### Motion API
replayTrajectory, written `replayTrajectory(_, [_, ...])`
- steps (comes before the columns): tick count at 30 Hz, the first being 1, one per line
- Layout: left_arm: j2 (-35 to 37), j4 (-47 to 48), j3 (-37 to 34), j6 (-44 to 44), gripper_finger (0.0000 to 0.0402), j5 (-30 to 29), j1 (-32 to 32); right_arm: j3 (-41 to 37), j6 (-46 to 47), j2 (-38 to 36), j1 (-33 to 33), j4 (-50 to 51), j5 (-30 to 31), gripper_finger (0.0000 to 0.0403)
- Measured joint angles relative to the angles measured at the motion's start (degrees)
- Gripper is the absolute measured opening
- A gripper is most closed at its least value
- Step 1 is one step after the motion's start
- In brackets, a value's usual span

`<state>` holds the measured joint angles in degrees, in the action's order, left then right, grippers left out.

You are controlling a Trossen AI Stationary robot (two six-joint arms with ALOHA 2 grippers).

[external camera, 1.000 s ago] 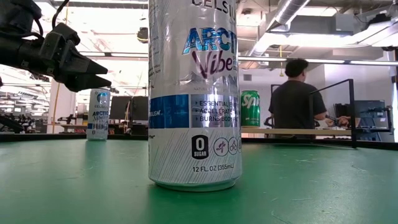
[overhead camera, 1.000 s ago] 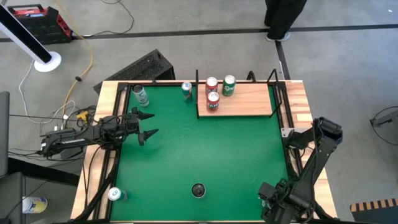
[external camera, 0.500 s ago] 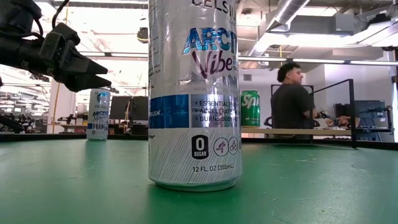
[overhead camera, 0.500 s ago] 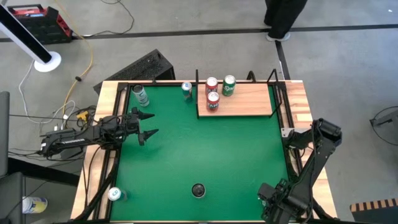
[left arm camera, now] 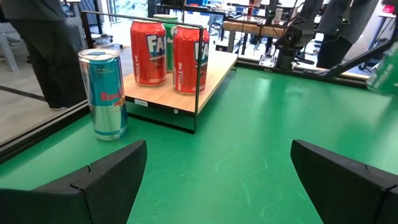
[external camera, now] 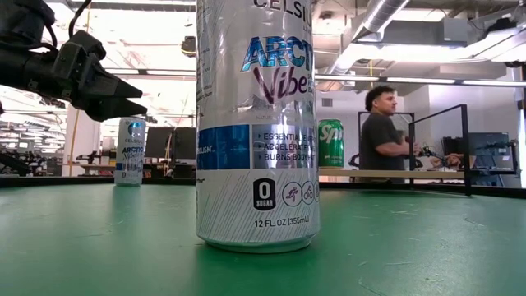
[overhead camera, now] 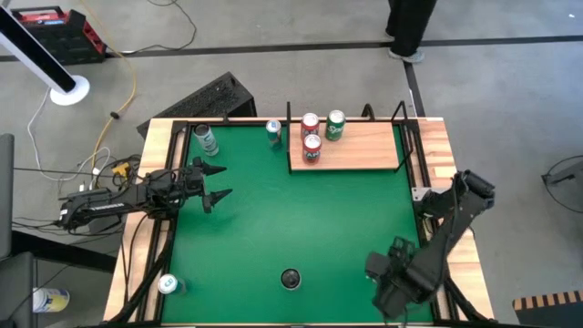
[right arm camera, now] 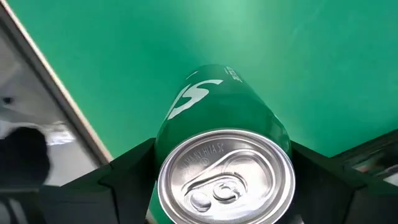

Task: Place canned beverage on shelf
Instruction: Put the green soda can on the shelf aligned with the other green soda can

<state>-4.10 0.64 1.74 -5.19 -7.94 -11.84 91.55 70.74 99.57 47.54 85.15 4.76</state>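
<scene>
Green felt covers the tabletop (overhead camera: 301, 228), set on grey floor in an open workroom. Two red cans (left arm camera: 148, 52) and one green can (overhead camera: 335, 125) stand on the shelf (overhead camera: 364, 146). Right end effector (overhead camera: 393, 278), near the front right corner, clamps a green soda can (right arm camera: 214, 140). Left end effector (overhead camera: 214, 182) hovers wide open, empty, at the left side.

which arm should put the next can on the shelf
Probably the right. Its gripper already holds a green can near the table's front right, while the left gripper hangs open and empty, though closer to the shelf.
</scene>
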Motion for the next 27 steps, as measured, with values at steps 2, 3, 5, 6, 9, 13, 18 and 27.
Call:
replayTrajectory(2, [-0.02,0.00,0.00,0.00,0.0382,0.00,0.00,2.13,-7.06,-0.02,-3.84,2.25,1.22,0.0330])
replayTrajectory(3, [-0.02,0.00,0.00,0.00,0.0382,0.00,0.00,2.90,-11.09,-0.02,-6.20,2.65,1.61,0.0330])
replayTrajectory(5, [0.00,-0.01,0.00,0.00,0.0382,0.00,0.00,3.88,-20.15,-0.06,-11.15,2.52,1.83,0.0330])
replayTrajectory(6, [-0.02,0.00,0.00,0.00,0.0382,0.00,0.00,3.97,-24.57,-0.36,-13.80,2.29,1.83,0.0330])
replayTrajectory(9, [0.00,0.00,0.00,0.00,0.0382,0.00,0.00,3.97,-35.84,-1.99,-22.64,2.33,0.68,0.0330])
replayTrajectory(13, [-0.01,0.00,0.00,0.00,0.0382,0.00,0.00,3.97,-45.80,-5.26,-35.46,2.83,-1.22,0.0330])
replayTrajectory(18, [-0.02,-0.01,0.00,0.00,0.0382,0.00,0.00,4.06,-57.85,-8.77,-51.22,1.10,-1.87,0.0330])
replayTrajectory(27, [0.00,0.00,0.00,0.00,0.0382,0.00,0.02,3.98,-75.77,-6.68,-69.19,-2.40,-3.69,0.0329])
